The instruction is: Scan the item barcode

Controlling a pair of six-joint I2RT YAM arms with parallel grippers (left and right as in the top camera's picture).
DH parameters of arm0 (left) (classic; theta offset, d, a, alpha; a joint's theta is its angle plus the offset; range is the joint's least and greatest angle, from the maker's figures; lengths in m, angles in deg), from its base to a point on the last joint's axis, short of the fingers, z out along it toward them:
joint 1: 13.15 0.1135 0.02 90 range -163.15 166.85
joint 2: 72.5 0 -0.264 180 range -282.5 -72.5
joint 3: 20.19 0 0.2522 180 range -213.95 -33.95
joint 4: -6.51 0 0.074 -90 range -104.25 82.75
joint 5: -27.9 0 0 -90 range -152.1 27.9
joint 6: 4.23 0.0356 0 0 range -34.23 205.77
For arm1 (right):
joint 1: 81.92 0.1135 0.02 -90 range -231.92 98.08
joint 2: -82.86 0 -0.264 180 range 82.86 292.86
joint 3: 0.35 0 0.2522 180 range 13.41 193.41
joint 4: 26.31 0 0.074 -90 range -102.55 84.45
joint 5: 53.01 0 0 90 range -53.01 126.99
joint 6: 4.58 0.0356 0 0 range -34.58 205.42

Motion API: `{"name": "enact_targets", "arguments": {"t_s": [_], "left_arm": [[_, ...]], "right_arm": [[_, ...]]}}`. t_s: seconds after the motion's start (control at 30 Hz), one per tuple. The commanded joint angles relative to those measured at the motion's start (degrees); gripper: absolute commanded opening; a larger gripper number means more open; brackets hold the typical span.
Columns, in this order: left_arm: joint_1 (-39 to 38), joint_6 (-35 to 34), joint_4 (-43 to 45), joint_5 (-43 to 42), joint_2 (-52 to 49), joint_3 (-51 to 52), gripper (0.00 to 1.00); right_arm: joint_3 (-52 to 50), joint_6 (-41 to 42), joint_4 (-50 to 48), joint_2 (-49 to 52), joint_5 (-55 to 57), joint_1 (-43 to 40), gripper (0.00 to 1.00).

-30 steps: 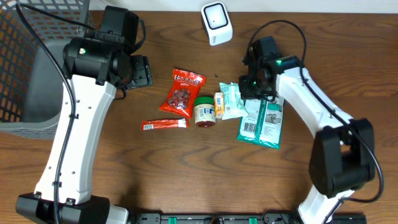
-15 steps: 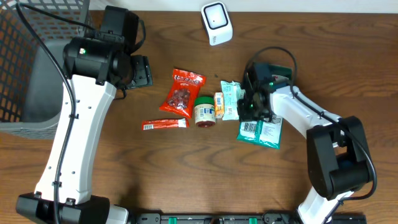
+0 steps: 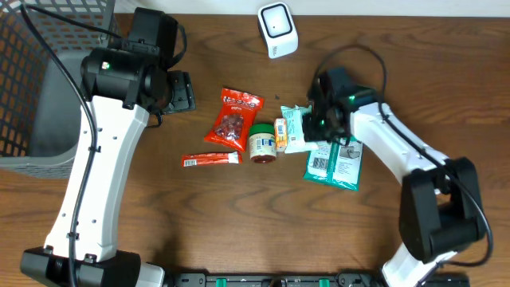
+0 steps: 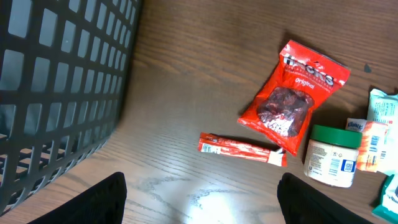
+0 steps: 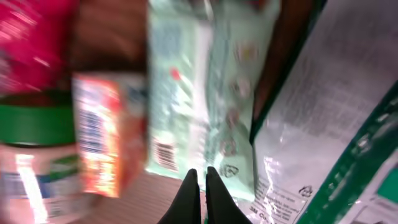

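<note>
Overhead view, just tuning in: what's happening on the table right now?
The right gripper is shut, its tips down at the edge of the pale green packet, which lies between the small orange box and the big green pouch. Whether it pinches the packet is unclear. The left gripper hangs open and empty near the wire basket. The white scanner stands at the far edge, with no item held up to it yet.

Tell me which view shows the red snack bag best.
Left wrist: the red snack bag lies whole, sharp and large. Overhead shows it whole but small; right wrist catches only a blurred red corner.
</note>
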Motion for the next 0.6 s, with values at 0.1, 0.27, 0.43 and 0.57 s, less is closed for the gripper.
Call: {"name": "enact_targets", "arguments": {"t_s": [0.1, 0.27, 0.43, 0.57], "left_arm": [[0.0, 1.0, -0.2, 0.1, 0.1, 0.3, 0.78], [0.0, 1.0, -0.2, 0.1, 0.1, 0.3, 0.78], [0.0, 1.0, -0.2, 0.1, 0.1, 0.3, 0.78], [0.0, 1.0, -0.2, 0.1, 0.1, 0.3, 0.78]], "right_arm": [[-0.8, 0.4, -1.1, 0.7, -0.6, 0.4, 0.02], [-5.4, 0.4, -4.0, 2.9, 3.1, 0.4, 0.02], [-8.0, 0.4, -4.5, 4.2, 8.2, 0.3, 0.02], [-8.5, 0.4, -5.8, 4.3, 9.2, 0.3, 0.01]]}}
